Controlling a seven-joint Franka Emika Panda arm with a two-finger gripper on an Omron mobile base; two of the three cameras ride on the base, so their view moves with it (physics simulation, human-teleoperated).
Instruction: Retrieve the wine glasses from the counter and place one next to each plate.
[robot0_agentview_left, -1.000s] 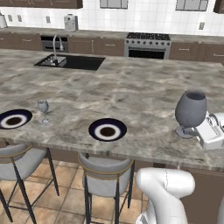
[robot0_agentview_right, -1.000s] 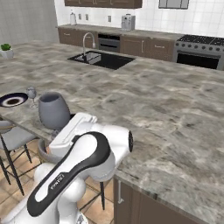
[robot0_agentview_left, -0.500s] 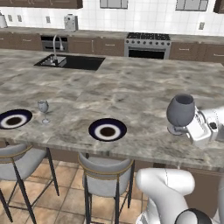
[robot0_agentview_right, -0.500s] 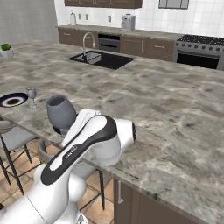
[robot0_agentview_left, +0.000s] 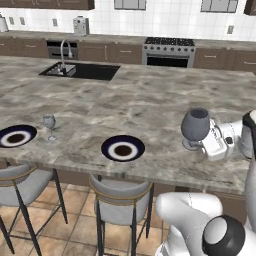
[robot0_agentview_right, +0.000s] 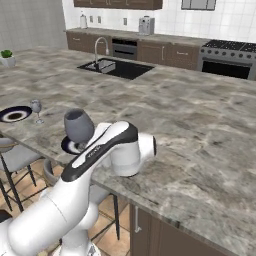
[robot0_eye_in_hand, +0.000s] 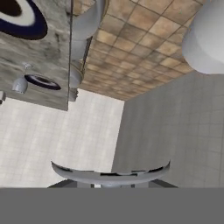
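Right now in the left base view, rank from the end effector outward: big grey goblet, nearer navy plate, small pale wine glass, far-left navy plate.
1. Large smoky grey goblet, in the end effector, right end of island.
2. Round navy plate, centre front edge.
3. Small pale wine glass, further left.
4. Second navy plate, far left edge.

No legible text, label or number on anything.

- Marble island (robot0_agentview_left: 150, 100) spans the middle, with a black sink (robot0_agentview_left: 80, 71) and faucet (robot0_agentview_left: 62, 50) at 10 o'clock.
- Steel range (robot0_agentview_left: 167, 51) sits at 12 o'clock against the back wall.
- Two grey stools (robot0_agentview_left: 120, 202) stand at 6 to 8 o'clock on tan floor tiles (robot0_agentview_left: 75, 200).
- Potted plant (robot0_agentview_right: 7, 57) at 10 o'clock in the right base view.
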